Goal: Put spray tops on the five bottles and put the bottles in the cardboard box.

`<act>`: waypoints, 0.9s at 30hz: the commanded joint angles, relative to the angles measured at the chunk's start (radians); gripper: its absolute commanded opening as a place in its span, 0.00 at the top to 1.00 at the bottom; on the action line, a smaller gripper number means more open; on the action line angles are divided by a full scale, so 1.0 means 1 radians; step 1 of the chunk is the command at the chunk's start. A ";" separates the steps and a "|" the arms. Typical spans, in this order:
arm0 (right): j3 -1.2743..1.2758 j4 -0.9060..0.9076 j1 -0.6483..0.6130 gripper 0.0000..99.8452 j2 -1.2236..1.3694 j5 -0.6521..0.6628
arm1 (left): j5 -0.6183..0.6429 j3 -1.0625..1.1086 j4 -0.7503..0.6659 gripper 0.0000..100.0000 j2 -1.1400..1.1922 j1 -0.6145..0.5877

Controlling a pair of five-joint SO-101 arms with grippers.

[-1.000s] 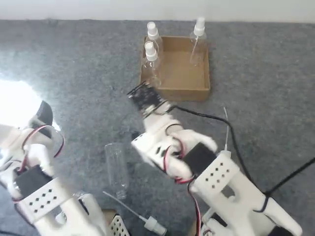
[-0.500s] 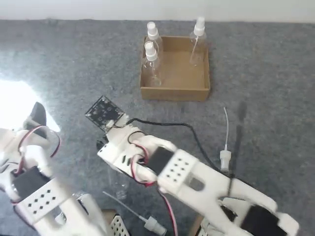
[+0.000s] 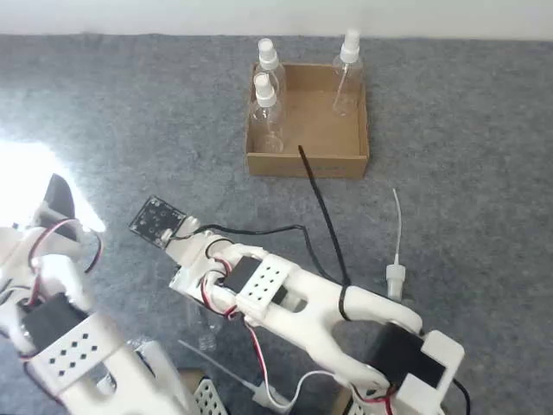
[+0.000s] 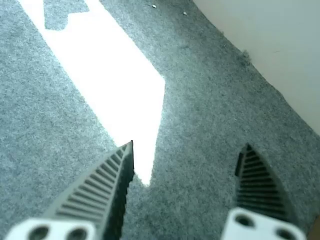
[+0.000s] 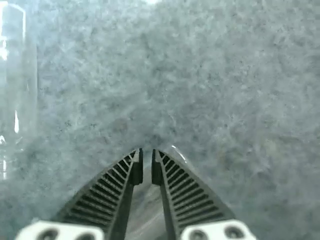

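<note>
On the grey carpet point(image 3: 467, 130) in front of the cardboard box point(image 3: 307, 164) one clear bottle point(image 5: 14, 75) lies on its side without a top, and the next move depends on it. Seen from the right wrist, the bottle's end is just below and behind the right gripper's fingertips, showing between the fingers. Its long axis runs aslant to the way the fingers point. These fingers are pressed almost together, with only a thin slit between them, and they pinch nothing. I judge that the gripper must spread before it can take the bottle. The right arm point(image 3: 285, 298) is stretched low across the middle of the table and covers most of the bottle from above, so it is clearly the nearer one. The left gripper point(image 4: 185, 150) is spread wide and empty over bare carpet beside a bright patch of light point(image 4: 115, 85), well apart from the bottle. Three capped bottles point(image 3: 265, 108) stand in the box, a loose spray top point(image 3: 395, 278) lies to the right of the arm, and a second spray top point(image 3: 233, 373) lies near the front edge
</note>
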 commanded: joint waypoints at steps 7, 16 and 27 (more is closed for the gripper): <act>-0.031 0.288 0.191 0.98 -0.077 0.169 | 0.012 -0.008 -0.026 0.70 -0.008 -0.005; -0.031 0.567 0.389 0.98 -0.193 0.362 | 0.012 -0.008 -0.028 0.70 -0.008 -0.005; -0.031 0.661 0.354 0.94 -0.476 0.410 | 0.012 -0.007 -0.028 0.70 -0.008 -0.005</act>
